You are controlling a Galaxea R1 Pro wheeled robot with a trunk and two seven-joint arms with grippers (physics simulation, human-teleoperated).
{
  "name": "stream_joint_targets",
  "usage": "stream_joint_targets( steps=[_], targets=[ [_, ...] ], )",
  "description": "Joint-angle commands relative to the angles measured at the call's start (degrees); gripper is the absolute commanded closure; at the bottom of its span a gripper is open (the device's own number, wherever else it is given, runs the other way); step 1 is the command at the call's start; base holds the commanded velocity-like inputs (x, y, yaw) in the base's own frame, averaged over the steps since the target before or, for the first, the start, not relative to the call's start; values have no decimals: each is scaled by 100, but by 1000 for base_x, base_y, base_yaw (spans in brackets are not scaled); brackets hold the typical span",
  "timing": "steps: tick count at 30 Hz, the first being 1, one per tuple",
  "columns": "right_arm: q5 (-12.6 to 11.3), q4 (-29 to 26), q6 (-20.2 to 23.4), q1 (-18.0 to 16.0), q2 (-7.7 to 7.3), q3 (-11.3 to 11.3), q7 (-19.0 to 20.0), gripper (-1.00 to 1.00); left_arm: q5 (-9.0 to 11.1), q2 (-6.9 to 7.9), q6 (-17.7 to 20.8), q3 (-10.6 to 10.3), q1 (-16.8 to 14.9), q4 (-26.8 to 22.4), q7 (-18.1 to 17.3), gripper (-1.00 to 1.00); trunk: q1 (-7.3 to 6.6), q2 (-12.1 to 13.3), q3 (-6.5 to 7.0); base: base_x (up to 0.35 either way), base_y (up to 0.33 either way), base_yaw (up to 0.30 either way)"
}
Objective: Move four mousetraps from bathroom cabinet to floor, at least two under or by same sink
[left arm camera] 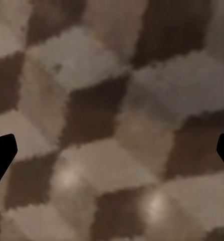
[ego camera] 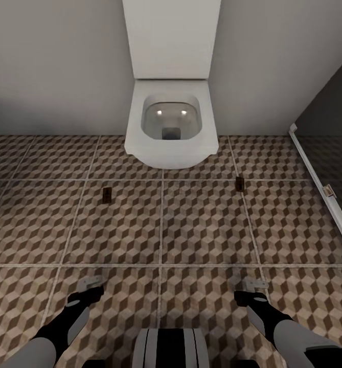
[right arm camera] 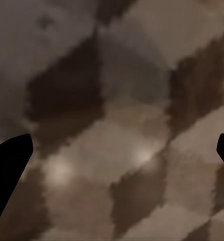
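The left gripper [ego camera: 92, 282] hangs low over the bathroom floor [ego camera: 201, 225], its jaws spread wide and holding nothing; in the left wrist view the two dark fingertips [left arm camera: 1, 153] sit at opposite edges with only cube-patterned tile between them. The right gripper [ego camera: 254, 284] is in the same pose on the other side, jaws wide apart and empty, and its wrist view shows a dark fingertip [right arm camera: 9, 165] at each edge over bare tile. Both black-and-white forearms reach forward from either side of the robot's trunk [ego camera: 169, 348].

Ahead of the grippers, two mousetraps lie flat on the tiles. One mousetrap [ego camera: 107, 194] rests ahead of the left gripper, well apart from it. The other mousetrap [ego camera: 239, 183] lies ahead of the right gripper, just beside a grout line. Between and beyond them a white wall-hung toilet [ego camera: 171, 125] stands against the grey wall, lid raised. At the right a glass shower panel [ego camera: 321, 179] with a white frame meets the floor.
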Motion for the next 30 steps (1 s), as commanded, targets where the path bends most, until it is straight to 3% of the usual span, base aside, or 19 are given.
stream_joint_targets(
  steps=[1, 23, 30],
  targets=[
    [-66, 7, 51, 5, -3, 61, -22, -100, 41, 7, 21, -49, -1, -31, 44, -100, 0, -1, -4, -1, 0, 0],
    [-66, 7, 51, 6, -3, 61, -22, -100, 44, -1, 21, -48, 3, -155, 65, -100, 0, -1, -4, 0, 0, 0],
    [-66, 7, 51, 7, -3, 61, -22, -100, 44, -1, 24, -48, 3, -156, 58, -100, -18, 9, 151, 0, 0, 0]
  ],
)
